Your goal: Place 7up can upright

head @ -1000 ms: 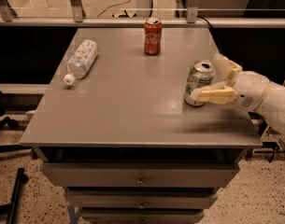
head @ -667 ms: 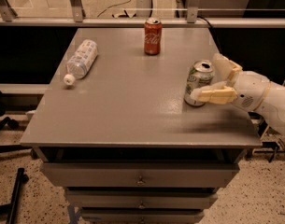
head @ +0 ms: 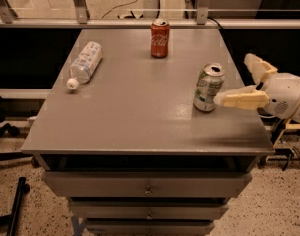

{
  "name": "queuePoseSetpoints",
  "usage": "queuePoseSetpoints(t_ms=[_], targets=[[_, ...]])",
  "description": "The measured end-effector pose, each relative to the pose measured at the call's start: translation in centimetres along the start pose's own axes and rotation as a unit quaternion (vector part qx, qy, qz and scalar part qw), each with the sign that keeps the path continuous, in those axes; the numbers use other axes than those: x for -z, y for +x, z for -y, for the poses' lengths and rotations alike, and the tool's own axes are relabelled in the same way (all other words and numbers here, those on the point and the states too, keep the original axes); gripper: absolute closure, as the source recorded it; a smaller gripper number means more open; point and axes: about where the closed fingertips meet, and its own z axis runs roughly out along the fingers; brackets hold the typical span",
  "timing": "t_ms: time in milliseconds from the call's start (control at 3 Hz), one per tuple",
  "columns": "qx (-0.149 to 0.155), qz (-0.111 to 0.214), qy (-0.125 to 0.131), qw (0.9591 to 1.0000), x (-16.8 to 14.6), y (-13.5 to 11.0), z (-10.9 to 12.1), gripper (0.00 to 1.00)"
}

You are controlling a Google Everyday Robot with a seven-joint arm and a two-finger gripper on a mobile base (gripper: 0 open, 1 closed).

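The 7up can (head: 207,86), silver-white with green print and a pull-tab top, stands upright on the right part of the grey table (head: 139,112). My gripper (head: 233,80) is open, just to the right of the can at the table's right edge. Its near finger (head: 240,100) points left and its tip reaches the can's lower right side. The far finger (head: 257,66) stands apart behind and to the right of the can. Nothing is held between the jaws.
A red cola can (head: 160,38) stands upright at the back middle. A clear plastic water bottle (head: 84,63) with a white cap lies on its side at the back left. Drawers (head: 147,183) sit under the tabletop. A railing (head: 139,21) runs behind the table.
The gripper has drawn back to the right, so its fingers no longer flank the can. The can stays upright in the same spot.
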Motion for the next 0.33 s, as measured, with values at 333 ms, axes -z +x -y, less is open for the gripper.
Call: queuePoseSetpoints(t_ms=[333], targets=[[0.012, -0.014, 0.041, 0.999, 2.77, -0.62, 1.0, 0.0]])
